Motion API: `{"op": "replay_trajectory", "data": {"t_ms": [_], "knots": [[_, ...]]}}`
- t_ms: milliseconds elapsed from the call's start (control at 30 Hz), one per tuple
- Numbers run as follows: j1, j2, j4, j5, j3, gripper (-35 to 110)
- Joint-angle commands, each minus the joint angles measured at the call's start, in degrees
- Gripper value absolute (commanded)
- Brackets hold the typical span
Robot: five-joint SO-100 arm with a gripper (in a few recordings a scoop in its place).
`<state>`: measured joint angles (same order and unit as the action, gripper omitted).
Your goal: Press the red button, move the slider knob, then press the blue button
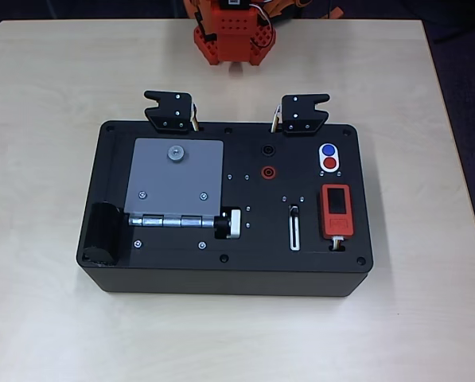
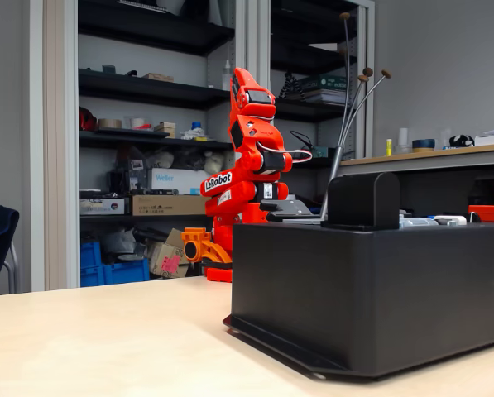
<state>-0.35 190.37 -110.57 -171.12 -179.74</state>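
Observation:
On the black box, toward its right side in the overhead view, a white oval plate frames the blue button and, just below it, the red button. The slider knob is a tiny black nub at the top end of a narrow white-rimmed slot track, left of the buttons' plate and lower. The orange arm stands folded beyond the box's far edge, away from all three. In the fixed view the gripper is held high at the top of the arm, its jaws shut.
The box also carries a grey hinged plate, a silver-and-black cylindrical knob, a red ring socket, a red device with a black screen and two black brackets. Bare wooden table surrounds it.

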Motion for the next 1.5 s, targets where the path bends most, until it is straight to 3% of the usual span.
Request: {"op": "replay_trajectory", "data": {"t_ms": [0, 1467], "knots": [[0.18, -0.09, -0.44, -2.9, -0.26, 0], [0.18, -0.09, -0.44, -1.49, -0.26, 0]]}}
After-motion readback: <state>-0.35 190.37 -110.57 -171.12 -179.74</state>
